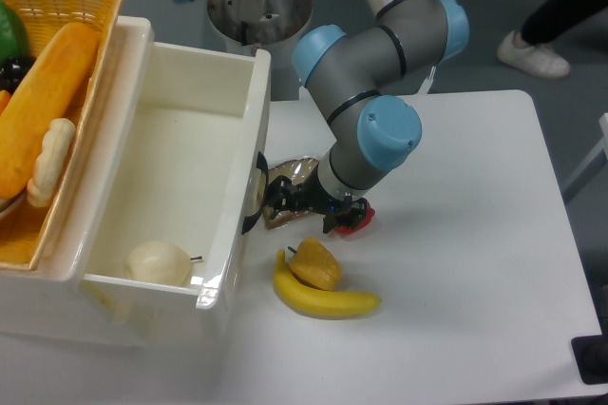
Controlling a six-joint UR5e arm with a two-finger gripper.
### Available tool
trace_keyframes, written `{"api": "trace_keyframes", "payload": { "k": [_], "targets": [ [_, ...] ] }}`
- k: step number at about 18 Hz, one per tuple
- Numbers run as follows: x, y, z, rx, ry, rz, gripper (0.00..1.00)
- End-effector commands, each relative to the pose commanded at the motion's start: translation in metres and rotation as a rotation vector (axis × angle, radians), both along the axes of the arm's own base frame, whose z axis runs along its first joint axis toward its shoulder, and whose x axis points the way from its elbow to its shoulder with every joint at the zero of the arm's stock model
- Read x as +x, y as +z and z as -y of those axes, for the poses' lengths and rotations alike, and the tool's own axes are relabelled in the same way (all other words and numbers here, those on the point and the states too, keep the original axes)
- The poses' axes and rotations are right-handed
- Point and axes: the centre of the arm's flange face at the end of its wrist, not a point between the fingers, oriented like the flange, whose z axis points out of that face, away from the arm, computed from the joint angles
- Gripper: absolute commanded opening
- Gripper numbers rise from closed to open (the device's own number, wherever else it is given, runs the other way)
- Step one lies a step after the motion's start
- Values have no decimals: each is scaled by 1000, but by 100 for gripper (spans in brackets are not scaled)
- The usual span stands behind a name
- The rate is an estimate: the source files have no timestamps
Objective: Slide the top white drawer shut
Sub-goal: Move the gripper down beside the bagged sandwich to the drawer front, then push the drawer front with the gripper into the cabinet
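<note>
The top white drawer (180,177) stood pulled well out at the left of the frame, its open box filling the middle left, with a pale round fruit-like object (159,261) lying in its lower corner. Its black curved handle (256,194) showed on the front wall, facing right toward the arm. The gripper (277,203) was held well above the white table (456,234) at centre frame, its tip right at that handle, seemingly touching or just short of it. The fingers were apart, though the dark tip merged with the handle and with a shiny brownish object (294,177) lying just behind it. A small red object (353,221) showed under the wrist, and just below centre lay a banana (323,298) with a small orange-yellow fruit (315,265) resting on it. The yellow wicker basket (57,101) with its food items sat at the upper left, on top of the cabinet beside the drawer. The closing push appeared not yet to have taken effect. The likely trouble from here was an off-centre push: contact near the handle's edge could have let the tip slip off the glossy front or skew the drawer so it bound in its runners. The wrist, if it dipped, could also have dragged the red object or shiny piece along, or nudged the banana pile.
</note>
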Motion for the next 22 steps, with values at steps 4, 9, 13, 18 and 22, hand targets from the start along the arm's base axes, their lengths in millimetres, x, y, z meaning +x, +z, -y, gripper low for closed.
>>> {"api": "trace_keyframes", "payload": {
  "k": [4,9,13,18,22],
  "targets": [
    [6,1,-4,4,-9,5,100],
    [16,2,-11,3,-28,5,100],
    [25,6,-16,7,-43,0,100],
    [38,6,-20,5,-63,3,100],
    [53,14,-27,21,-76,5,100]
  ]
}}
